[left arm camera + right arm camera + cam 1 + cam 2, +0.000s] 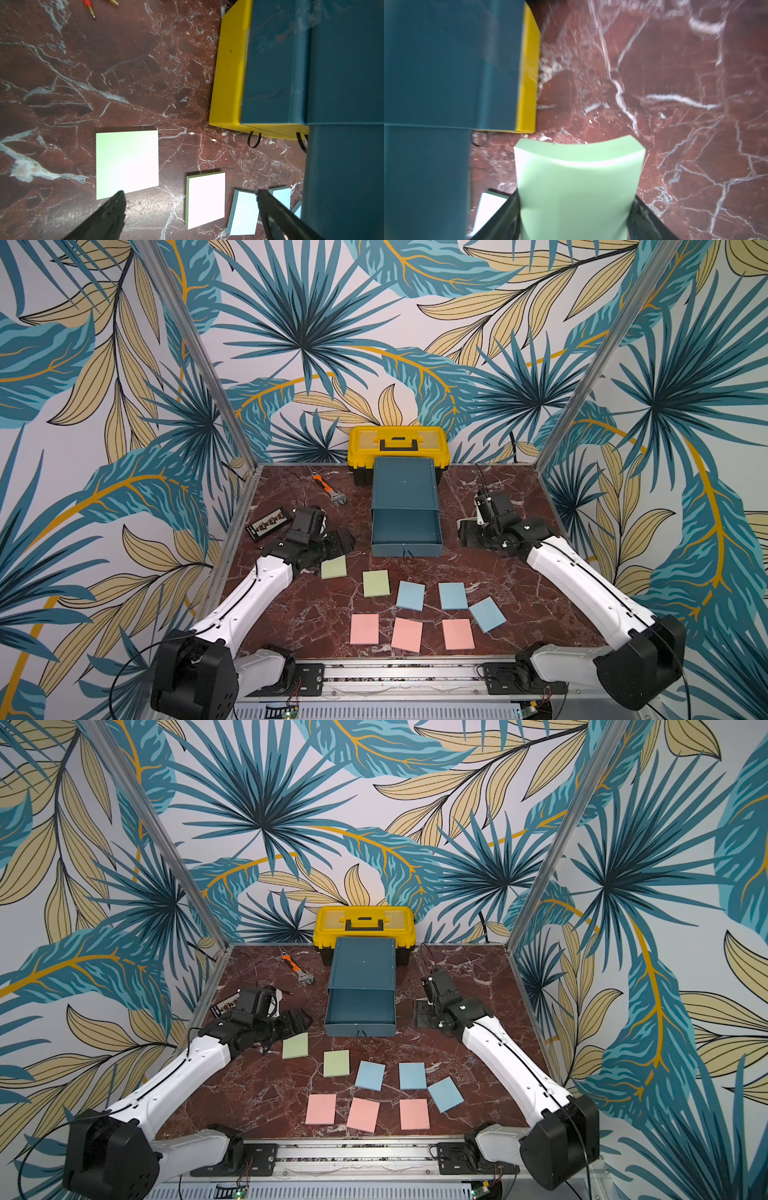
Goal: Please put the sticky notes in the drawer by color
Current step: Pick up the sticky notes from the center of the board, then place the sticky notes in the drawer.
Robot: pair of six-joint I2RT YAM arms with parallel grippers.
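The drawer (405, 485) is a teal cabinet mid-table, and its top teal tray (406, 549) stands pulled out toward me, showing only teal inside. On the table in front lie two green sticky notes (333, 566) (376, 583), three blue ones (410, 595) (453, 595) (487, 614) and three pink ones (364, 629) (407, 634) (458, 634). My right gripper (574, 199) is right of the cabinet, shut on a bowed green sticky note pad (577, 166). My left gripper (190, 194) hangs open left of the tray, above the green pads (126, 162).
A yellow toolbox (398, 448) stands behind the cabinet against the back wall. An orange-handled wrench (330, 493) and a black bit holder (268, 522) lie at the back left. Red probes (89, 8) lie near the left arm.
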